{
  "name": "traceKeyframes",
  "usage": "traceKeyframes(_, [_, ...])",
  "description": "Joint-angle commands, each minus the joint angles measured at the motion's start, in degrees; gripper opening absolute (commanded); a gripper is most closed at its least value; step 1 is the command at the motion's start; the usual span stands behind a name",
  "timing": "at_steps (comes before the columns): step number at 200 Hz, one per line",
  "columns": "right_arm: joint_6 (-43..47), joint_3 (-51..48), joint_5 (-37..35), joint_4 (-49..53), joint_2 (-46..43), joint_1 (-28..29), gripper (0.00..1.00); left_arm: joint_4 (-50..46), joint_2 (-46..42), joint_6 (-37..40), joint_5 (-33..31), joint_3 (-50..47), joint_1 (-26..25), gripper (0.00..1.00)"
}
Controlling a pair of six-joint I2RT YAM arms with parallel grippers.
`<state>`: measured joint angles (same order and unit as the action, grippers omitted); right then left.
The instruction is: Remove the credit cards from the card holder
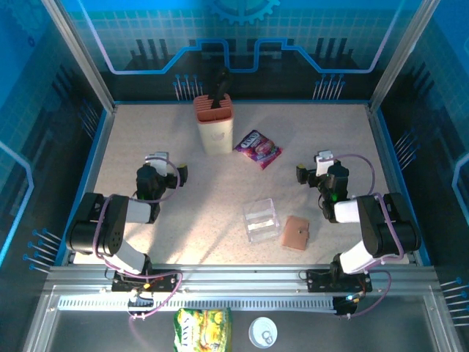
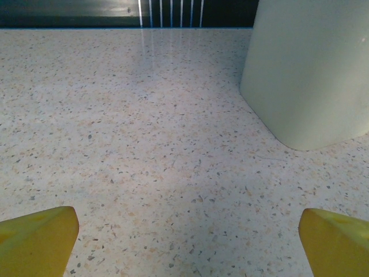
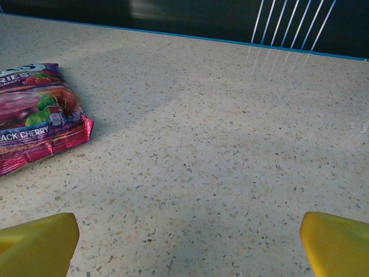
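Card holder: the small salmon-brown folding wallet point(image 1: 296, 232) lies flat and folded shut on the pale speckled surface point(image 1: 183, 220), at the near right.
Clear box: a small see-through plastic box point(image 1: 261, 220) sits just to the left of the card holder, very close to it.
Left pincer point(image 1: 157, 161) point(image 2: 184, 239): open wide. Its yellow fingertips point(image 2: 37, 239) are far apart, with bare surface between them. It is on the left side, well apart from the card holder.
Right pincer point(image 1: 323, 163) point(image 3: 184, 239): open wide too, with yellow fingertips point(image 3: 334, 242) far apart over bare surface. It is on the right side, farther back than the card holder.
Cream tub: a tall cream holder with an orange-brown top point(image 1: 214, 125) point(image 2: 311, 69) stands at the back, ahead and to the right of the left pincer.
Snack packet: a shiny purple packet point(image 1: 257, 149) point(image 3: 34, 115) lies flat beside the tub, ahead and to the left of the right pincer.
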<state>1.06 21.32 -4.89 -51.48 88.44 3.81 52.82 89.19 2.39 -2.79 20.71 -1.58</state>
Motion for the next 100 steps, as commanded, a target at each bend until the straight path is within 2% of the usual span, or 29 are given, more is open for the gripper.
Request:
traceKeyframes(1, [-0.1,1.6,1.4,0.7,-0.2,0.0,1.00,-0.7,-0.5,-1.3,-1.0,1.5,0.7,0.99])
traceKeyframes(32, [0.0,1.6,1.3,0.5,-0.2,0.0,1.00,-1.0,-0.5,-1.5,-1.1,1.6,0.9,0.99])
traceKeyframes(58, [-0.1,-0.2,-2.2,-2.0,-1.2,1.0,1.00,-2.7,-1.5,-2.5,-4.7,2.2,0.8,0.99])
traceKeyframes(77, [-0.2,-2.3,-3.3,-4.3,-3.6,1.2,1.00,-9.4,-4.5,-2.3,-5.9,4.6,0.3,0.99])
traceKeyframes(100, [-0.6,-0.7,-5.0,3.5,-9.4,1.3,1.00,-19.3,-8.2,-1.8,-7.5,8.5,-0.5,0.99])
